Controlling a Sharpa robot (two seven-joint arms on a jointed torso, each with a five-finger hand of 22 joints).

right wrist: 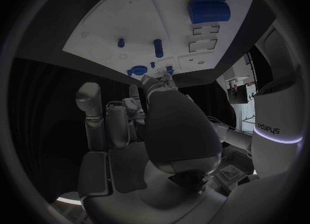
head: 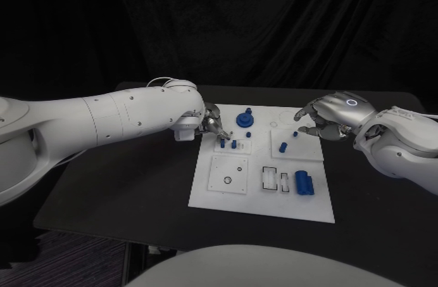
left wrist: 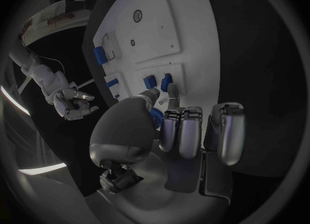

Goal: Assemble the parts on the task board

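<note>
The white task board [head: 228, 195] lies mid-table. My left hand [head: 212, 123] hangs over its far-left part, fingers straight, thumb apart, nothing seen in its grip. Its fingertips [left wrist: 173, 92] reach two small blue pegs [head: 229, 143] standing in the board; I cannot tell if they touch. A blue round knob [head: 245, 118] stands just beyond that hand. My right hand [head: 326, 114] hovers over the board's far right corner, fingers spread and curled, holding nothing. Below it stand a small blue peg [head: 295, 133] and a short blue cylinder [head: 283, 147].
A large blue cylinder [head: 304, 182] lies on the board's near right part, next to two rectangular slots [head: 272, 178]. A square plate with a hole [head: 228, 174] sits near left. Bare black table [head: 119, 192] surrounds the board.
</note>
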